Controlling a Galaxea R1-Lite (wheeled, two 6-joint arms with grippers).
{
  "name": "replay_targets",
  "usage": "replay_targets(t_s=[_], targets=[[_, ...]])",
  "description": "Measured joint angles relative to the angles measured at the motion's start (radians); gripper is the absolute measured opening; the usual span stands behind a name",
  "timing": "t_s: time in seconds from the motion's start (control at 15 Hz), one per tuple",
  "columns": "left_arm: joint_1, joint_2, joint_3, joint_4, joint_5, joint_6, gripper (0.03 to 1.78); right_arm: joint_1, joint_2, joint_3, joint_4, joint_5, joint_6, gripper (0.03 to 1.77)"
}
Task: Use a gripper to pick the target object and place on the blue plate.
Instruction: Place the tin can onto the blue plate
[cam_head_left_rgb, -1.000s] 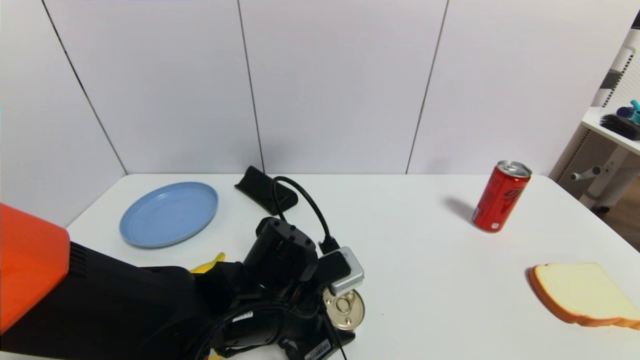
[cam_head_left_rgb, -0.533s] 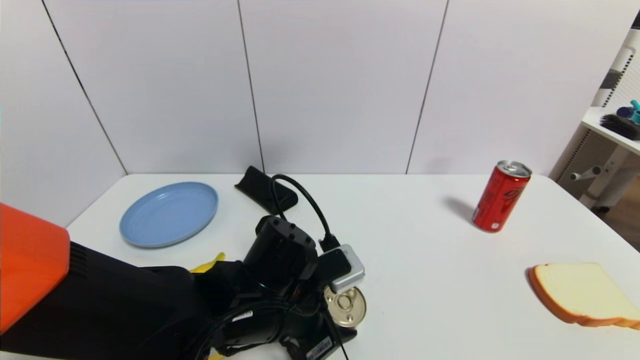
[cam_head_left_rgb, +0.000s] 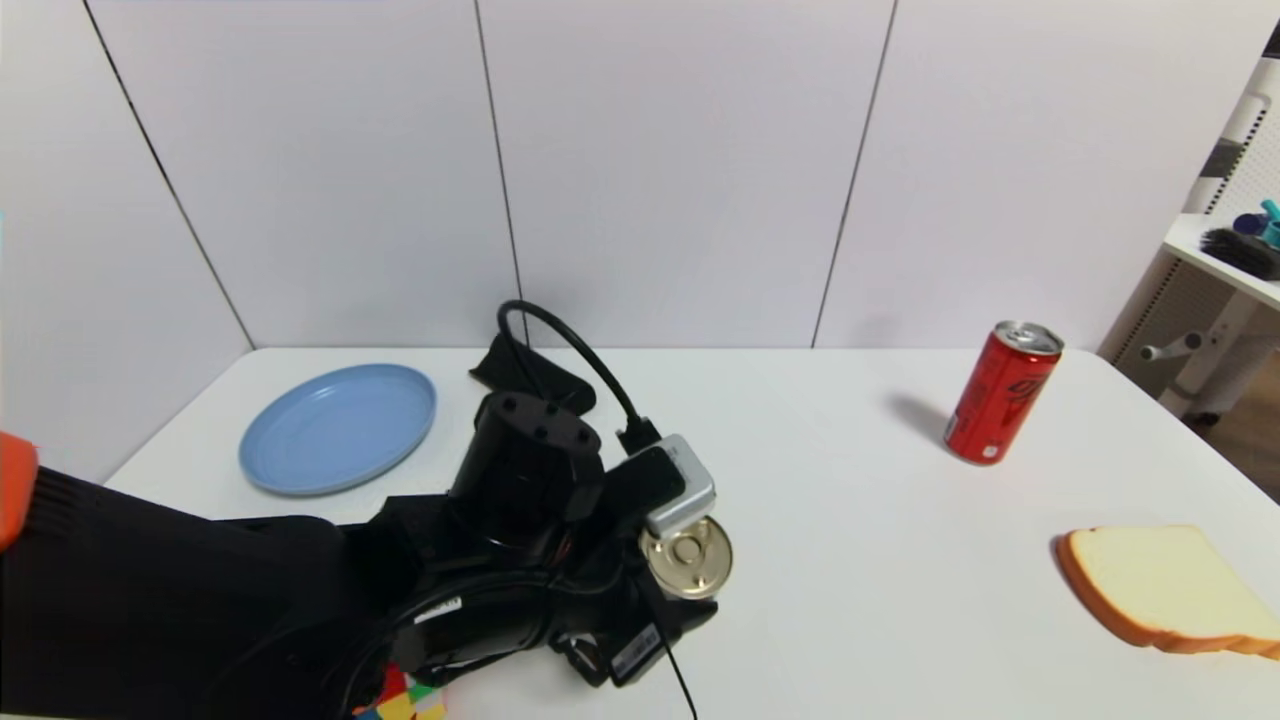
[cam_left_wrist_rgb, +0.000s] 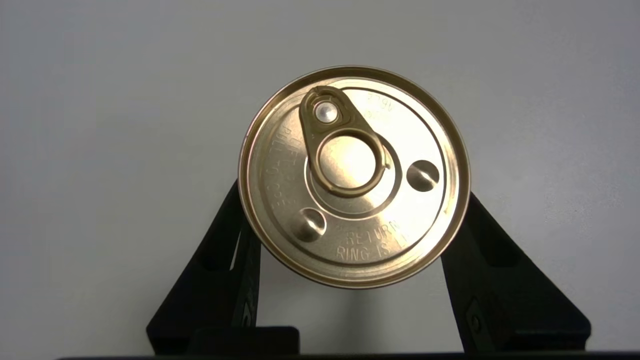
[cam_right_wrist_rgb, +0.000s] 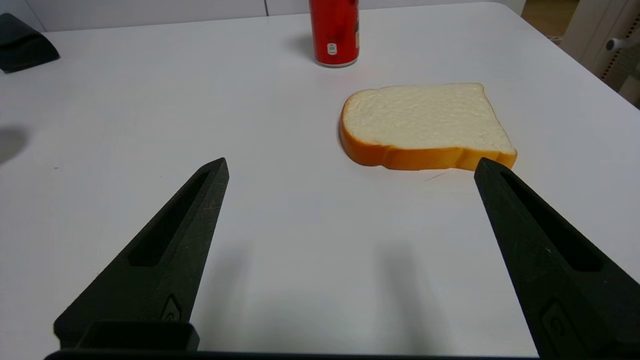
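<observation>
The left gripper (cam_left_wrist_rgb: 350, 250) is seen with its two black fingers (cam_left_wrist_rgb: 225, 270) pressed against opposite sides of the tin (cam_left_wrist_rgb: 354, 175), so the round body is pinched from both flanks and the gold pull-tab lid is left facing up. In the head view the tin (cam_head_left_rgb: 687, 558) is held off the desk (cam_head_left_rgb: 850, 600), with the small silver box on the wrist sitting right over it.

Biggest worry, as a guess: only a narrow strip of smooth curved metal seems to be gripped, so the tin could be rotated or squeezed out sideways if the arm is swung fast. If it's dropped, it'd probably be rolled off somewhere. A tilted release on the shallow rim could also leave it sliding off.

The blue plate (cam_head_left_rgb: 338, 425) is found well apart from the tin, toward the back wall and to the robot's left. A black pouch (cam_head_left_rgb: 520, 375) lies between them, closer to the plate. The red can (cam_head_left_rgb: 1002, 392) and bread slice (cam_head_left_rgb: 1165, 588) are far off on the tin's other side.

The right gripper (cam_right_wrist_rgb: 350, 240) is parked near the bread, fingers spread wide, nothing held.
</observation>
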Motion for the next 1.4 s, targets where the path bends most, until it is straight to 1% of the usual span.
replay_targets(t_s=[0.07,0.2,0.27,0.4,0.6,0.73,0.93,1.0,1.13,1.4], targets=[[0.019,-0.014,0.0,-0.013,0.017,-0.002,1.01,0.0,0.0,0.0,0.0,0.0,0.0,1.7],[0.077,-0.045,0.0,-0.04,0.024,-0.004,1.01,0.0,0.0,0.0,0.0,0.0,0.0,1.7],[0.115,-0.063,-0.001,-0.043,0.024,-0.004,1.01,0.0,0.0,0.0,0.0,0.0,0.0,1.7],[0.219,-0.104,-0.002,-0.04,0.024,-0.005,1.01,0.0,0.0,0.0,0.0,0.0,0.0,1.7],[0.426,-0.164,-0.002,-0.036,0.021,-0.009,1.01,0.0,0.0,0.0,0.0,0.0,0.0,1.7],[0.59,-0.183,-0.01,-0.041,0.021,-0.013,1.01,0.0,0.0,0.0,0.0,0.0,0.0,1.7],[0.789,-0.148,-0.032,-0.044,0.02,-0.033,1.01,0.0,0.0,0.0,0.0,0.0,0.0,1.7],[0.829,-0.12,-0.044,-0.044,0.019,-0.041,1.01,0.0,0.0,0.0,0.0,0.0,0.0,1.7],[0.877,-0.053,-0.085,-0.045,0.017,-0.051,1.01,0.0,0.0,0.0,0.0,0.0,0.0,1.7],[0.899,0.046,-0.127,-0.038,0.016,-0.059,1.01,0.0,0.0,0.0,0.0,0.0,0.0,1.7]])
